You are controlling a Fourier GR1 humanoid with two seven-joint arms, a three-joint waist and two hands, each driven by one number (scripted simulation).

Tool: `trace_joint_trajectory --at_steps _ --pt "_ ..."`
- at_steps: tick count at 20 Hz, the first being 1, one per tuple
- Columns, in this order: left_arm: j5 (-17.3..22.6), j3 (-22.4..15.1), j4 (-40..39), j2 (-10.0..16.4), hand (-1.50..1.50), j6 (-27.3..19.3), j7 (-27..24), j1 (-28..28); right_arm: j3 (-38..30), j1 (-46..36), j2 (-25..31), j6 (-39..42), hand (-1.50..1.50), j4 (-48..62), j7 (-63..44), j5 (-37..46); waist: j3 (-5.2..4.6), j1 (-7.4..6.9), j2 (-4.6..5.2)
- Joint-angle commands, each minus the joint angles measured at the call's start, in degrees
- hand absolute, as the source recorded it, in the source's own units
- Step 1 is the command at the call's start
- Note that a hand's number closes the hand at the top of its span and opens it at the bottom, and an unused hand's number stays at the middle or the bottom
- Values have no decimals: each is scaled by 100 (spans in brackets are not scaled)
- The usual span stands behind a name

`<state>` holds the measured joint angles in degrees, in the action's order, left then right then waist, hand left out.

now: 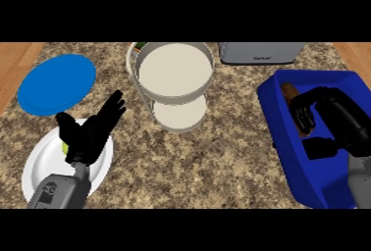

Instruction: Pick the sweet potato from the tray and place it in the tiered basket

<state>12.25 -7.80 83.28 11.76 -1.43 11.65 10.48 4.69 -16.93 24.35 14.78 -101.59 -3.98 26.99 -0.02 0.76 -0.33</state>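
In the blue tray, the sweet potato is outside the right hand, fingers curled – the left hand is held open.

Bare worktop between tray and basket; tray wall in the way; toaster crowding behind. Basket top open from above.
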Motion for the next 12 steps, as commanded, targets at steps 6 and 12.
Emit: trace_joint_trajectory --at_steps 6,12 --pt "-166 -114 110 -268 0 -83 35 -34 -1544 -1654 928 1510 150 -139 -741 -1854 -1 -85 23" --pt "-240 61 -387 -295 0 -8 -15 343 -684 -3208 522 1413 150 342 -1871 -1507 -6 -121 42"
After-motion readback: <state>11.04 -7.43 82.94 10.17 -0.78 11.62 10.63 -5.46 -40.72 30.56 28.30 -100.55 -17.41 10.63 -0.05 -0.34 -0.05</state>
